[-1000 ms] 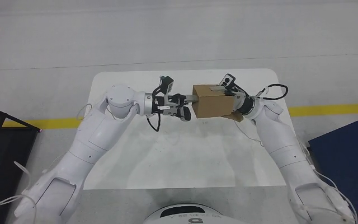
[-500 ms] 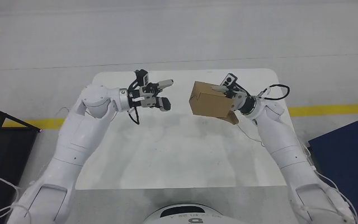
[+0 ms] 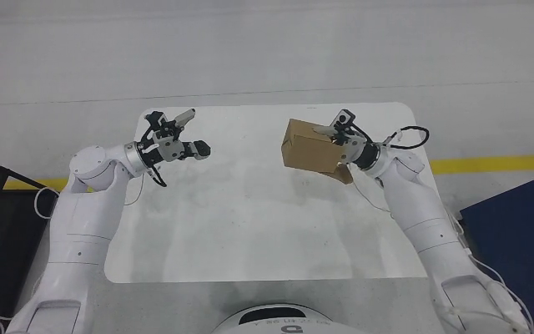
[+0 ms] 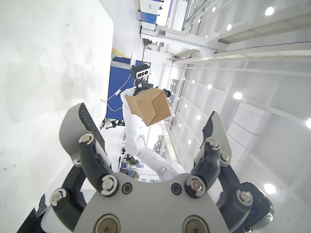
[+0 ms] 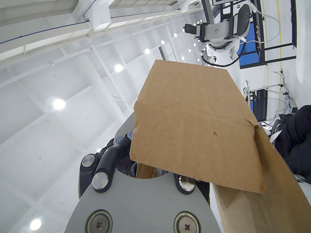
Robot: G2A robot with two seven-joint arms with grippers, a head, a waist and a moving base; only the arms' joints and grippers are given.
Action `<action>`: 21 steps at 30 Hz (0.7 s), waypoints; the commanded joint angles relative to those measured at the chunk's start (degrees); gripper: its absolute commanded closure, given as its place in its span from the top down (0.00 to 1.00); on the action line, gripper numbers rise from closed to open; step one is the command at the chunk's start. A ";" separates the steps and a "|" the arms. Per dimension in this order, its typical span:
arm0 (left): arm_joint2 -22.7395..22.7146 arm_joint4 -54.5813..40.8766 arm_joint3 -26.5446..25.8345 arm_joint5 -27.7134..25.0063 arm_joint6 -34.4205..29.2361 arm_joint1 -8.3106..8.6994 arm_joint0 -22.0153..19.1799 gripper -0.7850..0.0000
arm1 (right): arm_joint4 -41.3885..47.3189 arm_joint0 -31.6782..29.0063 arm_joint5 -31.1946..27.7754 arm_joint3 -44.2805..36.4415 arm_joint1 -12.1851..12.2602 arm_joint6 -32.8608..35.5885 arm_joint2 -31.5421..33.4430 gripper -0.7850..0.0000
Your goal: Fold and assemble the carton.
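The carton [image 3: 310, 149] hangs in the air over the far right part of the table [image 3: 250, 242], tilted, touching nothing but the right gripper [image 3: 342, 157] at its outer end. That gripper is clamped on the cardboard there. In the right wrist view a creased flap covers most of its fingers, so the hold seems to be on a flap or wall edge rather than around the body, though I cannot be sure which. A second brown flap [image 3: 343, 174] hangs loose beneath that end. The end turned toward the other arm looks folded shut, with its seams meeting in the middle in the left wrist view.

The left gripper [image 3: 196, 132] sits well apart from the carton, over the table's far left corner, spread wide and holding nothing, its ribbed pads [image 4: 90, 122] facing the box across the gap.

The chief risk I see is the one-sided hold. Thin board pinched at one edge can hinge at its crease, letting the box sag, twist or slide out, and nothing supports the far end. The folded end may spring back open, since nothing presses on it. Any push from the left arm would lever against that single pinch and could crumple the flap or knock the carton free, so contact should be square and gentle.
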 commanded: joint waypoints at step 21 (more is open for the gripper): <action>-0.36 -0.18 0.43 -0.19 -0.08 0.07 0.04 1.00 | -48.48 14.57 8.13 -8.59 1.28 -7.45 -13.64 0.00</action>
